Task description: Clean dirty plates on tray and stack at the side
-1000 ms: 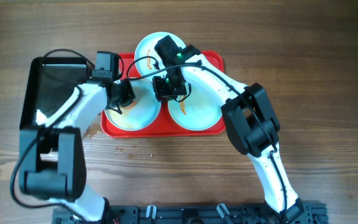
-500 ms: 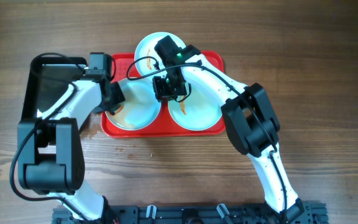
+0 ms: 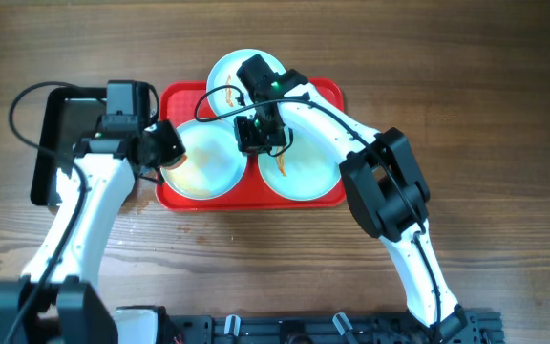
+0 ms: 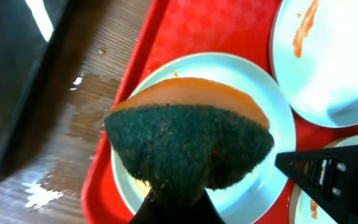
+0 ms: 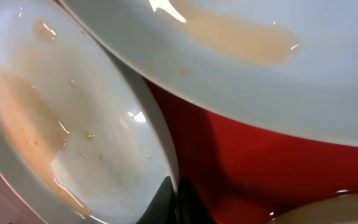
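The red tray (image 3: 325, 94) holds three pale plates: one at the back (image 3: 227, 75), one at the left (image 3: 213, 167) and one at the right (image 3: 304, 177). My left gripper (image 3: 163, 145) is shut on a sponge (image 4: 188, 146) with a green scouring face and orange back. The sponge is over the left part of the left plate (image 4: 263, 118). My right gripper (image 3: 261, 134) is shut on that plate's rim (image 5: 166, 155), thin edge pinched between the fingertips. Orange smears show on the back plate (image 4: 303, 28) and the right plate (image 3: 281, 164).
A glossy black tray (image 3: 60, 124) lies left of the red tray, partly under my left arm. Wet patches mark the wood (image 4: 61, 162) between the two trays. The right arm's black finger (image 4: 328, 174) juts into the left wrist view.
My left arm has lifted the sponge up off the plate and moved it slightly to the left. The right arm has not moved.
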